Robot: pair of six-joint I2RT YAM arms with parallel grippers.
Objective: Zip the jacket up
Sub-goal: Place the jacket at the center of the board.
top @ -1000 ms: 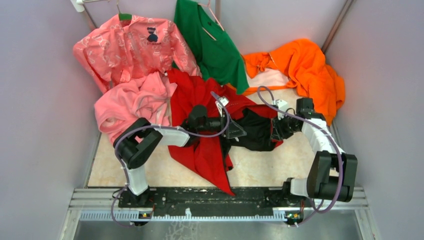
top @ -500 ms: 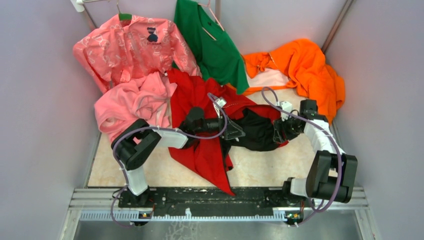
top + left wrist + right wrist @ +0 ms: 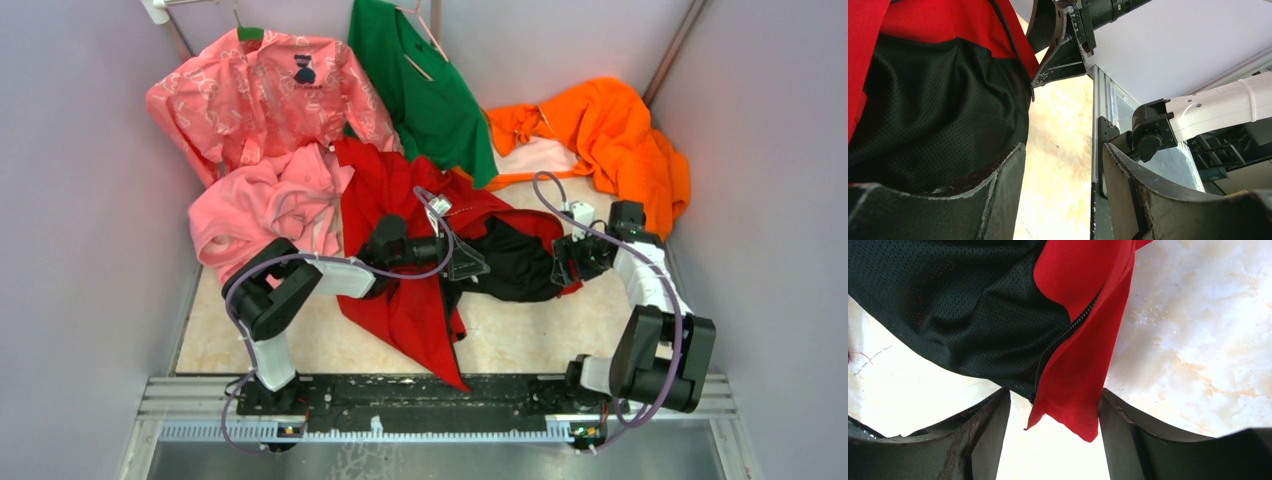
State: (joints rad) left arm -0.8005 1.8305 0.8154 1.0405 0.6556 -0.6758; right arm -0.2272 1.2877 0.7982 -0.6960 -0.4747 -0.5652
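**A:** Overhead first: your jacket [image 3: 410,300] sprawls from the far clothes pile toward the arm bases. Its black lining [image 3: 515,262] is flipped open between the left pincer [image 3: 470,262] and the right pincer [image 3: 560,268].

**B:** Left wrist cam?

**A:** Fingers spread, just bare table [image 3: 1058,140] in the gap. The lining sits to that pincer's left, brushing the finger on that side.

**B:** And the right?

**A:** Spread too, holding nothing. A red hem corner [image 3: 1068,415] hangs loose between the fingers. The zipper track [image 3: 1068,332] runs straight ahead of the pincer, tilting slightly right. I'd say your right arm is nearer the zip's end. The marbled tabletop looks slick, so expect sliding. Pink garments [image 3: 260,210], a green shirt [image 3: 420,90] and an orange garment [image 3: 610,130] crowd the far side, and the walls close in.
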